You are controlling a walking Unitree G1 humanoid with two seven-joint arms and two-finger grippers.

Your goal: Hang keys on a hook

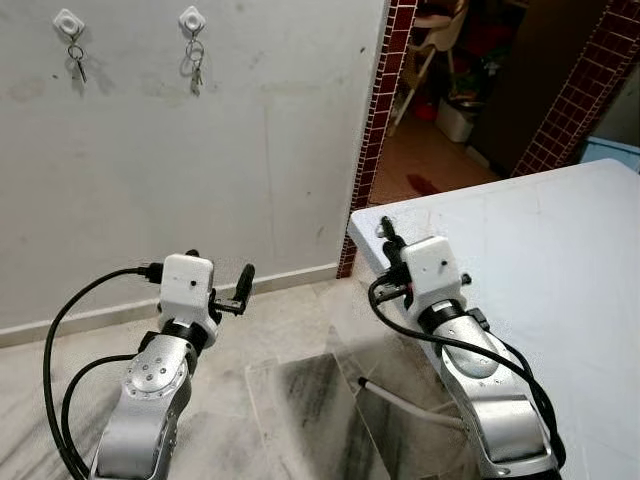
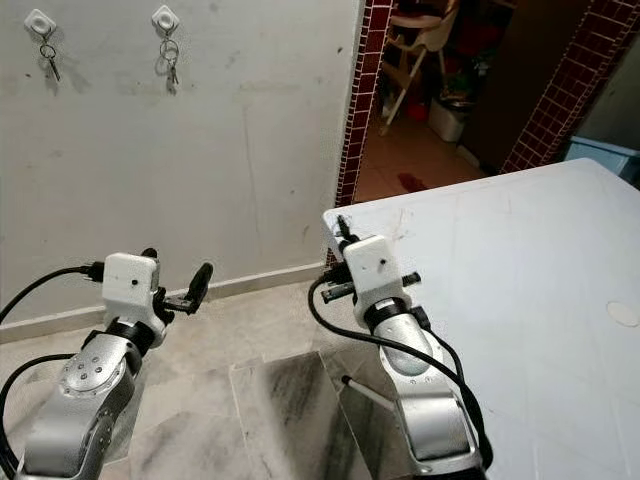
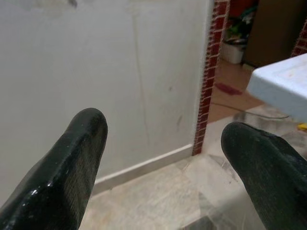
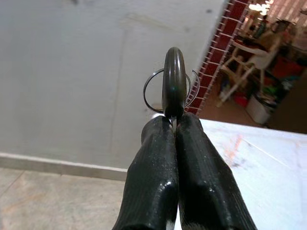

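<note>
Two white hooks are fixed high on the wall at the far left. The left hook [image 1: 68, 22] carries a small key set [image 1: 77, 62], and the right hook [image 1: 192, 18] carries another key set [image 1: 195, 66]. My right gripper [image 4: 175, 122] is shut on a dark key with a wire ring [image 4: 174, 79], held upright over the table's far left corner, far below and right of the hooks. It also appears from the head as the right gripper [image 1: 392, 243]. My left gripper [image 3: 168, 163] is open and holds nothing. It is raised low in front of the wall, where the left gripper [image 1: 218, 270] is well below the hooks.
A white table [image 1: 540, 270] stands to my right, its corner by the right gripper. A doorway edged with maroon tiles [image 1: 378, 120] opens beyond it onto a cluttered room. Pale marble floor [image 1: 290, 330] lies between me and the wall.
</note>
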